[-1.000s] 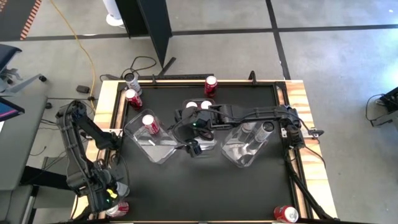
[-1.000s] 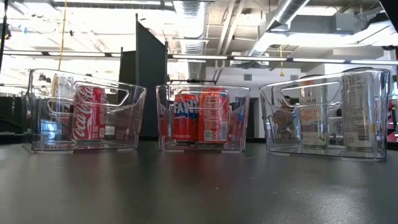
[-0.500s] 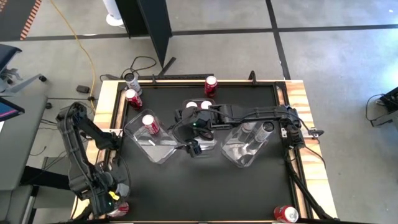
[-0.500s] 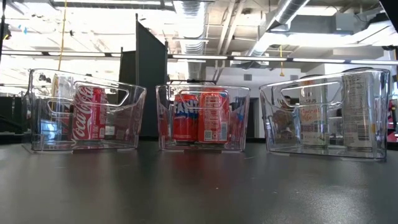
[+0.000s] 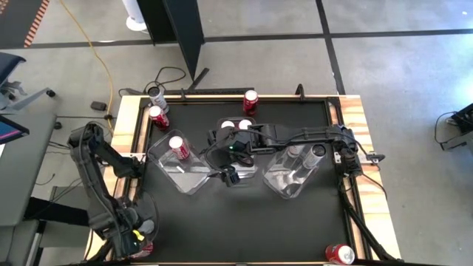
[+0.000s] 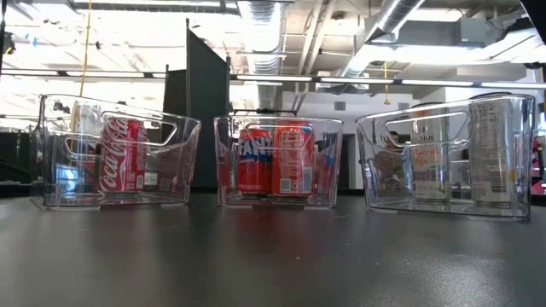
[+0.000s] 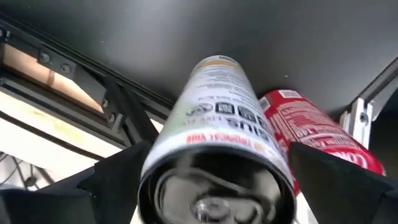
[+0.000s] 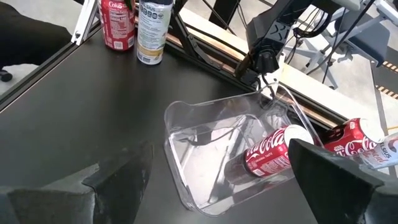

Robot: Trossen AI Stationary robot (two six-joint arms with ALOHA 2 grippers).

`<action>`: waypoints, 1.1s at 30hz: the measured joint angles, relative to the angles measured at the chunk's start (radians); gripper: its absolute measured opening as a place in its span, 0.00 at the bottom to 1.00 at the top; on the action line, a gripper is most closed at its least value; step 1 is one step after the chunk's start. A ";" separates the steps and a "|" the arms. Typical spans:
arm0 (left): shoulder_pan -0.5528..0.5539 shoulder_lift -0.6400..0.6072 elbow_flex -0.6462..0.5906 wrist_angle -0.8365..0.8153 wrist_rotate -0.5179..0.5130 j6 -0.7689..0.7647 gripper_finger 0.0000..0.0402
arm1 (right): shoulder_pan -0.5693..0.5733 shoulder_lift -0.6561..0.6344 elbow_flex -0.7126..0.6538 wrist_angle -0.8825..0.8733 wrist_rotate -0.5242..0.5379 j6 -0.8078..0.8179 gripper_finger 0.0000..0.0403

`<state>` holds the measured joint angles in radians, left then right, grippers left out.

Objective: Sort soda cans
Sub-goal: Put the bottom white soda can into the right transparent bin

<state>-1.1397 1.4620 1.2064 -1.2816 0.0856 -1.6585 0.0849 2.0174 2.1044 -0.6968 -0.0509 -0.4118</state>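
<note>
Clear plastic walls line up in the low view: three bins stand in a row across the dark surface (image 5: 244, 222). The left bin (image 6: 119, 153) holds one upright red can (image 6: 118, 155), the middle bin (image 6: 277, 162) holds two orange-red cans (image 6: 275, 159) side by side, and the right bin (image 6: 448, 158) holds silver-grey cans (image 6: 488, 149).

From above, the left claw (image 5: 137, 235) sits at the near left corner of the surface, its arm folded along the left edge. The left wrist view shows its fingers (image 7: 121, 177) set on either side of a silver-grey can (image 7: 217, 143) that fills the view top-first — the claw is open around this can. A red can (image 7: 308, 134) lies just beside it, near the metal frame (image 7: 118, 99) at the surface's edge.

The right claw (image 5: 230, 171) is stretched out over the middle bin, its arm running in from the right edge. In the right wrist view its fingers (image 8: 336, 180) stand wide apart with nothing between them — the claw is open above the middle bin.

Loose cans stand elsewhere: a red one (image 5: 250, 100) at the far edge, a red one (image 5: 157, 116) and a silver-grey one (image 5: 156, 95) at the far left corner, and a red one (image 5: 339, 254) at the near right corner.
</note>
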 joint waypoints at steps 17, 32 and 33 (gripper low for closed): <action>0.002 -0.005 -0.145 0.183 0.009 0.066 0.93 | 0.000 0.000 0.000 0.001 0.000 0.013 0.96; 0.002 -0.006 -0.147 0.166 0.007 0.070 0.64 | 0.000 0.000 0.000 0.001 0.000 0.014 0.96; 0.002 -0.006 -0.147 0.165 0.008 0.070 0.60 | 0.000 0.000 0.000 0.001 0.000 0.015 0.96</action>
<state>-1.1378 1.4563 1.0599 -1.1162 0.0933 -1.5887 0.0849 2.0171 2.1044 -0.6960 -0.0509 -0.3965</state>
